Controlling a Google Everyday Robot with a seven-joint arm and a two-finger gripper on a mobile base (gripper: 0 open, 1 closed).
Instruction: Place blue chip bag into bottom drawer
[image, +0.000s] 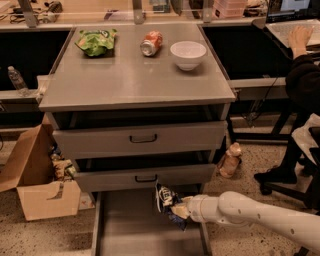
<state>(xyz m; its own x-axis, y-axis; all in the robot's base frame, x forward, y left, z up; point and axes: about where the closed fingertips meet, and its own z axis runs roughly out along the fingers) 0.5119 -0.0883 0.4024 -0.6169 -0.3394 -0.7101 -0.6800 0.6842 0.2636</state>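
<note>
The blue chip bag (166, 202), crinkled navy foil with white lettering, hangs upright from my gripper (179, 210) over the right side of the bottom drawer (125, 230). The gripper comes in from the right on a white arm and is shut on the bag's lower right edge. The bottom drawer is pulled out, a wide grey tray with a flat floor and low side walls. The bag's top reaches up near the front of the middle drawer (145, 176).
On the cabinet top (130, 75) lie a green chip bag (96, 41), an orange can (151, 43) and a white bowl (188, 54). An open cardboard box (37, 182) stands left of the drawers. A brown bottle (230, 160) stands on the floor at right, near a seated person (302, 100).
</note>
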